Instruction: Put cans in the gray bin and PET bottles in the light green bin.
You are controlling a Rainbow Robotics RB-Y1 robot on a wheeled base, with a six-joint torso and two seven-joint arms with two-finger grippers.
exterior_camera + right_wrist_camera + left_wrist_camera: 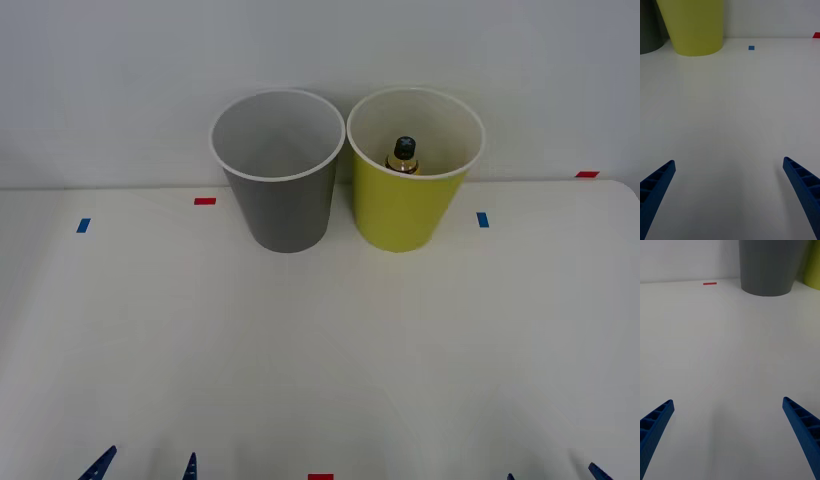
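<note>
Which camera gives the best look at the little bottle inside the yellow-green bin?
The front view: it looks down into the light green bin, where the bottle stands with its dark cap up. The wrist views see the bin's outer wall, so its contents are hidden from them.

A plain white wall (pixel 120 80) fills the back of the scene, smooth and bare, evenly lit with a faint cool tint. It meets a white table (pixel 320 350) along a straight horizontal line. The tabletop is matte and pale cream, with a rounded corner at the far right. Small tape marks lie on it: a blue tape square (pixel 83 225) toward the left, a red tape strip (pixel 205 201) nearer the wall, a second blue square (pixel 483 219) on the right, a red strip at the far right edge (pixel 587 174) and another red mark at the near edge (pixel 320 477). The light is soft and diffuse, casting only weak shadows.
</note>
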